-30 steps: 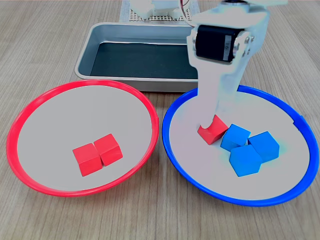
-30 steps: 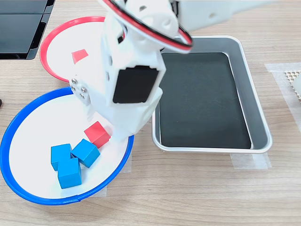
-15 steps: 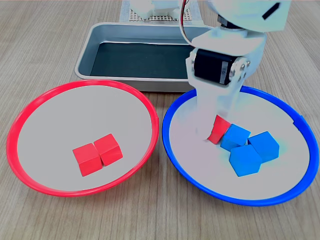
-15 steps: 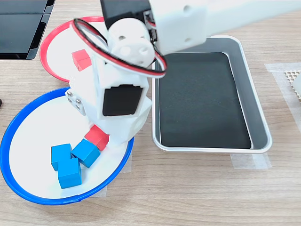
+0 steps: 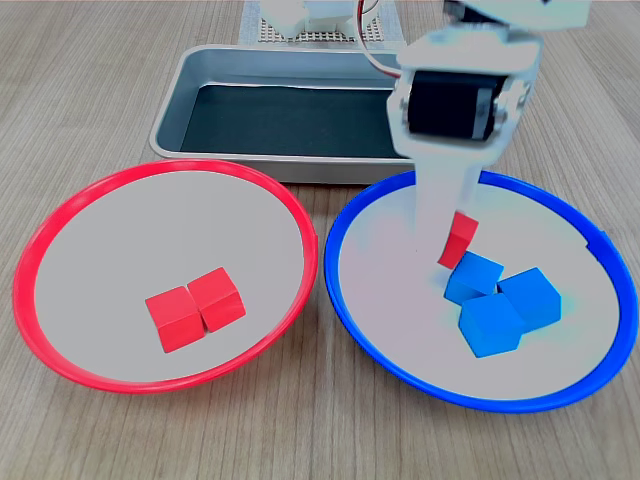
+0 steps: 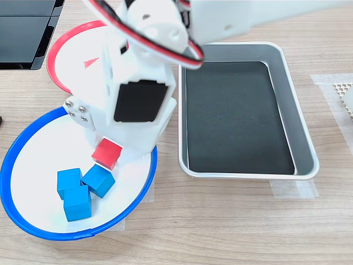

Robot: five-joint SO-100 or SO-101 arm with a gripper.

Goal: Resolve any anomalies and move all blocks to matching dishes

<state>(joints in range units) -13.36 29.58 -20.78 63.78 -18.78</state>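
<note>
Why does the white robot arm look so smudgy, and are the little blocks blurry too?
In the first exterior view the arm is soft and washed out, but the blue blocks and the red block in the tool stay sharp. In the second exterior view the arm looms big and slightly blurred.

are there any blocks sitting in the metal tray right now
No, in the first exterior view the grey metal tray shows only its dark bottom, with no blocks in it.
</note>
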